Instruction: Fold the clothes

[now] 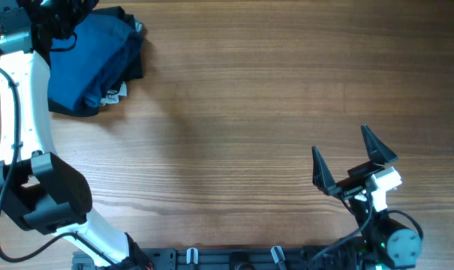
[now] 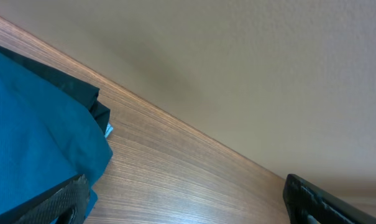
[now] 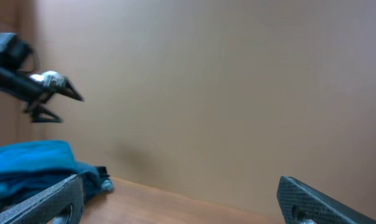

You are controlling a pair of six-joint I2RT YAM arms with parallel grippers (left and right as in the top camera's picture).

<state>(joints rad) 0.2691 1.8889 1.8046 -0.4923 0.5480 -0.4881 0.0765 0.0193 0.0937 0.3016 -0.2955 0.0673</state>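
Bare wood table (image 1: 257, 97); my left gripper (image 2: 181, 202), jaws spread, hangs over the heaped clothes (image 1: 91, 64) to grab; right gripper (image 1: 354, 161) waits released.

From my station: the clothes (image 1: 91, 64) lie heaped at the table's (image 1: 249, 112) far left corner, the left gripper (image 1: 58, 19) above their far edge. The right gripper (image 1: 354, 161) sits near the right end of the near edge, well apart from the pile.
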